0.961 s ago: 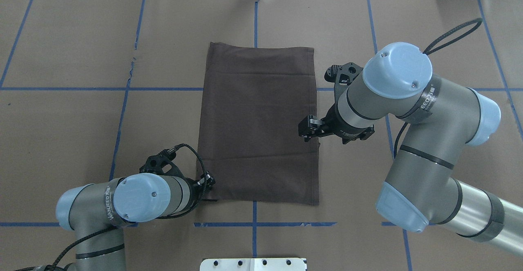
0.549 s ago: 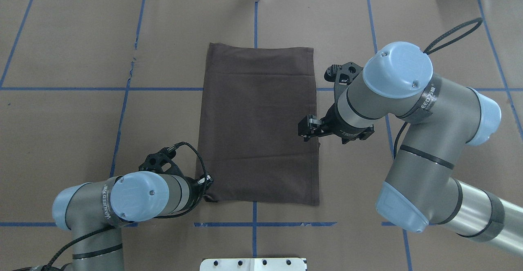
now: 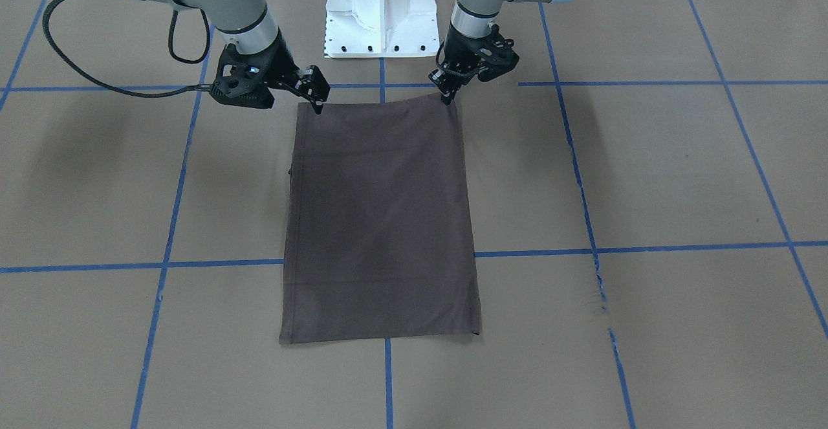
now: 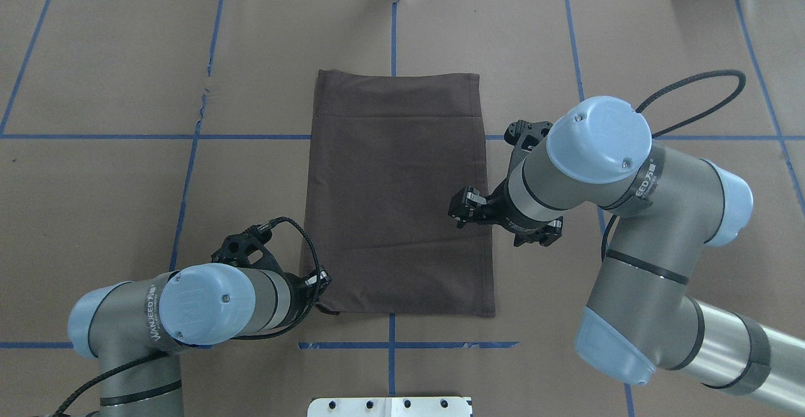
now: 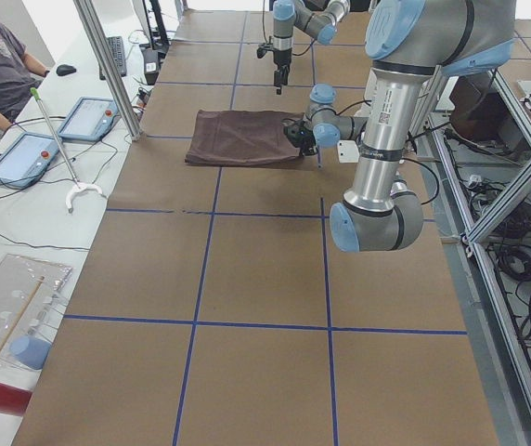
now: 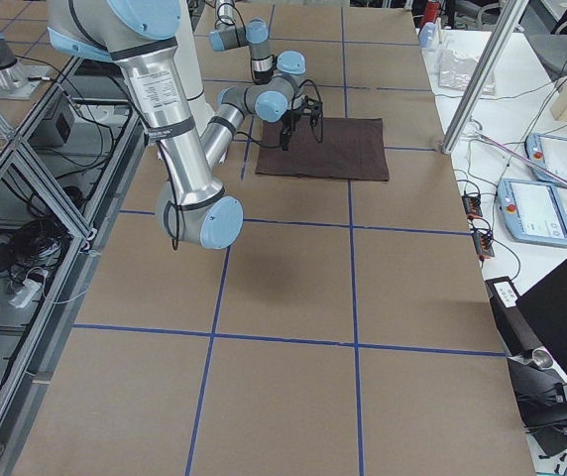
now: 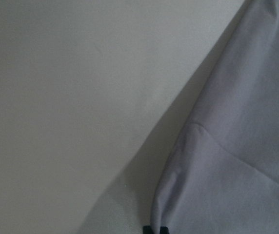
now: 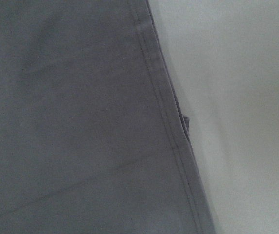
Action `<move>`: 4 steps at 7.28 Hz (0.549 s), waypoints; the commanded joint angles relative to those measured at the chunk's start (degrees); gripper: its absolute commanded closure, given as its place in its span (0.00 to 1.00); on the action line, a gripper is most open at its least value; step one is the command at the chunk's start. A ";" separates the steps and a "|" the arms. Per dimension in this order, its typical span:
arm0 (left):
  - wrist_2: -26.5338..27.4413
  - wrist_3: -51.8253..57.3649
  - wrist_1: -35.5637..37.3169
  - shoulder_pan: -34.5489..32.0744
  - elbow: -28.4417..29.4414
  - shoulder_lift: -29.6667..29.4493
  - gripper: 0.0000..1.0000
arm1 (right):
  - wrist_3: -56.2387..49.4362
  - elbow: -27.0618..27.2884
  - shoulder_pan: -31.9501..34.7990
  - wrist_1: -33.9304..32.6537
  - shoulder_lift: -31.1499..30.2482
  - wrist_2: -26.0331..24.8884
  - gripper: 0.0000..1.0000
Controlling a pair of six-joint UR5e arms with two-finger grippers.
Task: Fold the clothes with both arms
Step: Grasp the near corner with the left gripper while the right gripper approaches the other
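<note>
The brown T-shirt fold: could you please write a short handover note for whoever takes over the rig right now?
Left gripper: shut on the T-shirt's near corner, held slightly raised.
Right gripper: looks open, hovering above the shirt's edge on its side, gripping nothing.
T-shirt: long flat rectangle on the table, sleeves hidden.
Done: apparently the side folds.
Left: grasp the second near corner, then fold near end to far end.
</note>
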 commanded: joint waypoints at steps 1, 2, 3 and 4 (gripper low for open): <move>-0.13 0.47 -0.29 0.11 0.39 -0.01 1.00 | 15.25 -0.79 -11.20 2.77 -1.36 -14.40 0.00; -0.13 0.56 -0.47 0.11 0.56 0.08 1.00 | 17.65 -3.15 -12.83 2.76 -0.93 -16.13 0.00; -0.13 0.56 -0.55 0.11 0.83 0.08 1.00 | 17.68 -5.52 -13.10 2.76 -0.66 -16.59 0.00; -0.13 0.56 -0.56 0.11 0.83 0.08 1.00 | 17.42 -6.33 -13.11 2.76 -0.49 -17.90 0.00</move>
